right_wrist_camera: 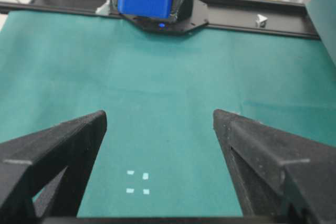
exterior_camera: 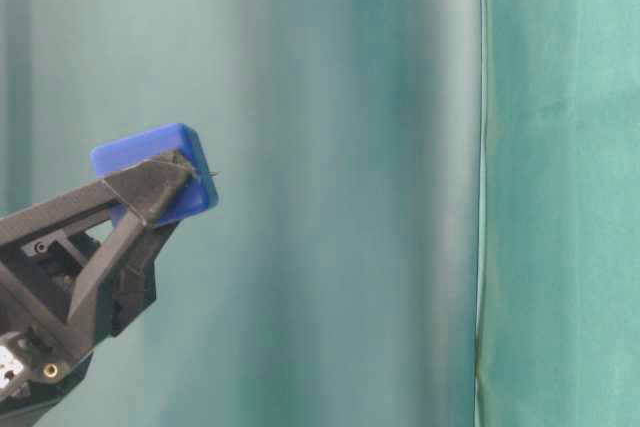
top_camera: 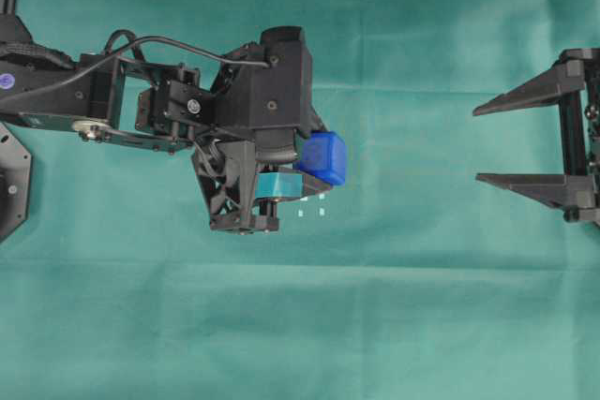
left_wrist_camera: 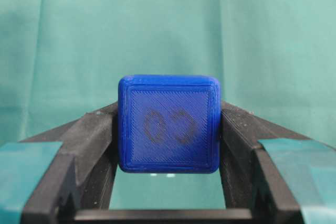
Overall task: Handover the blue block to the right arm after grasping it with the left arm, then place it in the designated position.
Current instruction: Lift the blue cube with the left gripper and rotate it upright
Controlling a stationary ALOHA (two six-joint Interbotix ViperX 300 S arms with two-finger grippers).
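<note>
Setting: a robotics laboratory bench. Evidence: a green cloth, creased, covered the whole tabletop and also hung as a backdrop behind it. Two black robot arms faced each other across the cloth, the left arm with exposed cabling and bolted brackets, the right arm at the cloth's opposite edge. Beyond the far edge of the cloth ran a black metal frame rail. Four small white marks formed a square on the cloth. No domestic furnishings appeared.
</note>
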